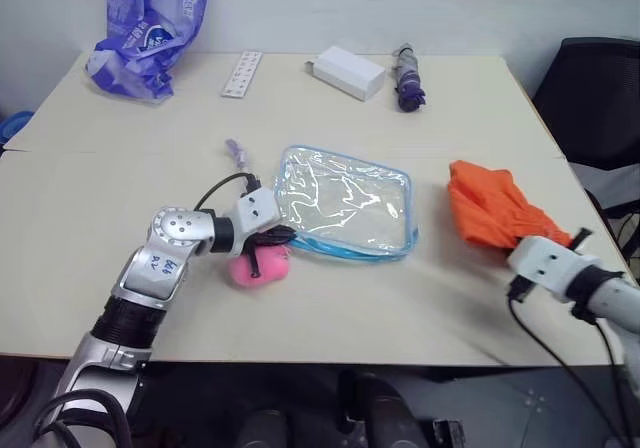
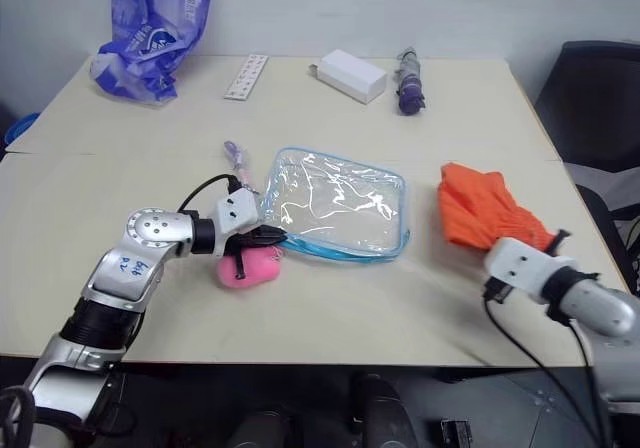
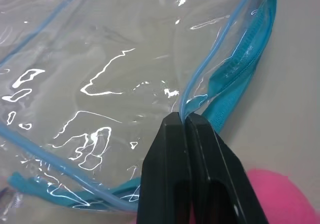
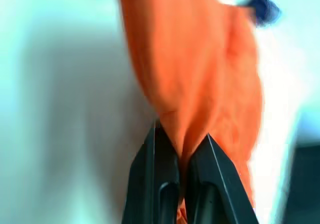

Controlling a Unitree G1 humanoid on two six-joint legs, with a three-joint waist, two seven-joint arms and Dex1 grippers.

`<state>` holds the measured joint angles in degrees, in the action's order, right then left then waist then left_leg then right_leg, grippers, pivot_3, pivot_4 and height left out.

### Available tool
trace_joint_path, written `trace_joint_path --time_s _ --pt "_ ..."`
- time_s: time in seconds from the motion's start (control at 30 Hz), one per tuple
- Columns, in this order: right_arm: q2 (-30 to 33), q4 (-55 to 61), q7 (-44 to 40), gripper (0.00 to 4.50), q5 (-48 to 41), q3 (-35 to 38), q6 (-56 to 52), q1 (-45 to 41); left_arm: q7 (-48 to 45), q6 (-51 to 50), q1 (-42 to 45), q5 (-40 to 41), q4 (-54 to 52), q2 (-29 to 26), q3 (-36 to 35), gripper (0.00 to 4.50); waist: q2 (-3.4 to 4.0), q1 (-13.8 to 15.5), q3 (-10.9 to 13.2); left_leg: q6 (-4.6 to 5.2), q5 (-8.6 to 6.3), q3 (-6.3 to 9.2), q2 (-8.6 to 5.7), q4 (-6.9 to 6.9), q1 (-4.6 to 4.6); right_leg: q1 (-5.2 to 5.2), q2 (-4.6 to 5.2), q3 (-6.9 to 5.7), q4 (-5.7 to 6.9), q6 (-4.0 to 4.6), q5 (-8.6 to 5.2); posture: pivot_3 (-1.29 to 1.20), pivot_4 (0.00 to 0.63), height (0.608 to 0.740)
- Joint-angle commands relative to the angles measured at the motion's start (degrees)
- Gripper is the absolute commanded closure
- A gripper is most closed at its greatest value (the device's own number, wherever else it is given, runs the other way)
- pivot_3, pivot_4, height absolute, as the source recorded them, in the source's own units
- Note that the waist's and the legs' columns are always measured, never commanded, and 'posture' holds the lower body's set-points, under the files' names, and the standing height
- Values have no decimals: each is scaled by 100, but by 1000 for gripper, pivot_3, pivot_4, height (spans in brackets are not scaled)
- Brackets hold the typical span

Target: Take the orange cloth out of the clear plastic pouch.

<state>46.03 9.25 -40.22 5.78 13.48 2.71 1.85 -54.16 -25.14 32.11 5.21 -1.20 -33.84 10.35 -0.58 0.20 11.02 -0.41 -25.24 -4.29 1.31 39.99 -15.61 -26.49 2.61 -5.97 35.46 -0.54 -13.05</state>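
left pincer point(image 3: 186, 121) pinches clear plastic pouch point(image 1: 345, 203) edge, holding it down | right pincer point(image 4: 182, 141) squeezes orange cloth point(image 1: 495, 206), probably all out, at pouch's 3 o'clock

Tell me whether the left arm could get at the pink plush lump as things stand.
Probably yes, but not yet: the pink plush lump lies just beneath the left gripper, nothing between. That gripper is shut on the clear plastic pouch edge and must release first.

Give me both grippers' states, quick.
Left gripper: shut on the pouch edge.
Right gripper: shut on the orange cloth, which is out of the pouch.
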Motion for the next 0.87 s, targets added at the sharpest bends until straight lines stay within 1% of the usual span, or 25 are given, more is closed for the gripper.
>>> trace_joint_path --time_s 0.03,0.07,0.1,0.13,0.23,0.33,0.37,0.43,0.47,0.53,0.6,0.63,0.7,0.77,0.83,0.87 --pt "-77 394 -50 4209 -186 -121 -401 -24 83 -453 -146 259 -395 19 -166 4500 0 15 0 3 -2 0 0 1 0 0 1 0 -1 0 0 0 150 740" --pt "-90 425 -38 3938 -185 -172 -452 -33 110 -539 -165 304 -436 17 -211 4281 0 14 0 5 -3 0 0 1 -1 0 1 0 -1 0 0 0 150 740" --pt "-88 403 -4 3784 -151 -209 -502 -55 118 -615 -182 355 -458 -3 -254 4049 0 15 0 5 -3 0 1 1 -1 0 1 -1 -2 0 0 0 150 740" --pt "-78 361 20 3433 -118 -225 -535 -78 95 -643 -207 397 -488 -40 -288 3811 0 13 0 5 -3 1 1 1 -1 0 0 -2 -3 0 0 0 150 740" --pt "-41 255 65 2426 -128 -168 -647 -149 29 -683 -285 508 -591 -185 -394 2900 0 -7 0 5 -3 0 1 0 0 0 0 -1 -1 0 0 0 150 740" --pt "-19 499 -149 1358 -531 27 -918 -116 -161 -720 -430 703 -775 -434 -561 1957 0 -35 0 2 -4 -1 5 0 1 -1 -4 -1 0 3 -1 0 150 740" --pt "-7 545 -182 1081 -596 51 -967 -105 -179 -720 -453 740 -801 -477 -576 1681 0 -31 0 0 -4 -2 6 0 2 -2 -4 -1 1 5 -3 0 150 740" --pt "14 894 -445 337 -1123 355 -1312 51 -188 -772 -496 942 -848 -594 -861 1001 1 -24 1 0 -5 -1 6 1 3 -3 -4 -1 -1 5 -3 0 150 740" --pt "88 1116 -760 7 -1673 758 -1685 226 -307 -879 -510 1192 -863 -733 -1171 688 2 -17 1 -1 -5 -1 7 0 2 -4 -4 -1 -1 6 -3 0 150 740" --pt "294 1331 -1375 0 -2746 1698 -2497 531 -633 -1171 -563 1708 -844 -1097 -1764 79 3 -6 3 -1 -5 3 10 1 -3 -6 -6 -5 0 6 -4 0 150 740" --pt "603 1237 -1966 0 -3479 2625 -3281 904 -1004 -1046 -763 1967 -703 -1510 -2246 79 5 -5 4 1 -7 8 11 3 -13 -11 -6 -10 -3 6 -4 0 150 740" --pt "745 1134 -2278 0 -3678 3017 -3489 1141 -1181 -940 -900 2004 -583 -1728 -2419 79 6 -3 4 2 -8 10 11 2 -12 -9 -6 -12 -6 6 -4 0 150 740" --pt "1013 785 -2837 0 -3884 3652 -3868 1631 -1489 -742 -1126 2015 -293 -2123 -2679 79 6 2 4 4 -14 12 14 -3 -6 -2 -7 -15 -37 8 -6 0 150 740" --pt "1184 393 -3214 0 -3949 4106 -4014 1960 -1813 -433 -1350 1942 122 -2495 -2882 79 5 4 4 10 -20 13 14 -6 0 4 -11 -15 -41 9 -7 0 150 740" --pt "1278 32 -3228 0 -3984 4360 -4138 2010 -2022 -82 -1468 1876 622 -2763 -3052 79 4 -7 4 15 -23 11 14 -7 -1 3 -11 -14 -43 8 -7 0 150 740" --pt "1281 -33 -3154 0 -4006 4399 -4196 1969 -1980 98 -1469 1811 781 -2805 -3067 79 4 -7 4 18 -26 6 14 -6 -1 1 -12 -12 -43 8 -7 0 150 740"
